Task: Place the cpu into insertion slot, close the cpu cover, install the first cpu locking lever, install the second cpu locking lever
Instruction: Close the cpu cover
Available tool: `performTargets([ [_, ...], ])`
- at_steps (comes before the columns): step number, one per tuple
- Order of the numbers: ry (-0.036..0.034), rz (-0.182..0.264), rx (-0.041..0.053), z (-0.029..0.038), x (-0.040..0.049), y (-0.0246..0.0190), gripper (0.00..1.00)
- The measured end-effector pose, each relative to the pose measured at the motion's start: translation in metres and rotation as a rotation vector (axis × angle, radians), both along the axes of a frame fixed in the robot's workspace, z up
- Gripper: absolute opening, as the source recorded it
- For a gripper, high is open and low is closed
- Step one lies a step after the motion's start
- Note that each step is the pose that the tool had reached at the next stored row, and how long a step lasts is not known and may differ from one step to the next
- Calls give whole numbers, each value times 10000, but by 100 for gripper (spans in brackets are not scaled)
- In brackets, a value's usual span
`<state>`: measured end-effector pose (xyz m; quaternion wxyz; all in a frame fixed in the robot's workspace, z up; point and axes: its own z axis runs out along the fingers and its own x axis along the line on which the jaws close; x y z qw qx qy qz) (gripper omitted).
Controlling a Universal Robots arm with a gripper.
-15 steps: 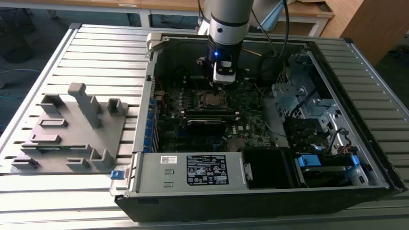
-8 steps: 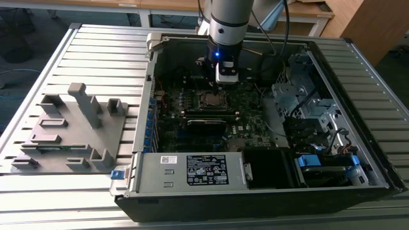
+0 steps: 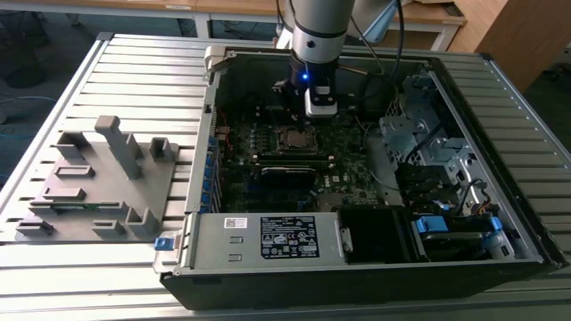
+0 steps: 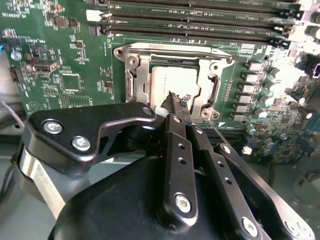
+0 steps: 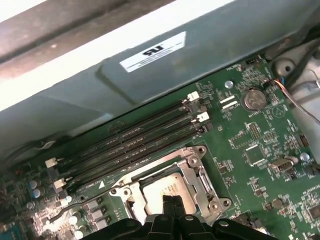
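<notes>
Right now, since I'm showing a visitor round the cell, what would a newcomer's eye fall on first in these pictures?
Most striking is the open black computer case lying on the slatted metal table, with the silver arm reaching down into it. In the second wrist view, the black pincer, tips together, hangs over the small square silver-grey cpu in its silvery-rimmed insertion slot; a grey moulded fixture sits at the exterior view's left.

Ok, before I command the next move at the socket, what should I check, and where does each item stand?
1. cpu lying flat in the insertion slot: ok.
2. cpu cover down around the cpu: ok.
3. Cover locked down: cannot tell.
4. gripper shut, tips above the cpu: ok.
5. Tips touching the cpu: cannot tell.
6. Clearance to the memory strips: ok, apart.
</notes>
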<state>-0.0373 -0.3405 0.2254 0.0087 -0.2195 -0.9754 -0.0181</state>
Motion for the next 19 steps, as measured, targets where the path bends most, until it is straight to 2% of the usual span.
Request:
performTargets([
  [9, 1, 883, 35, -2, 0, -1, 10],
  [19, 0, 923, 36, -3, 0, 0, 10],
])
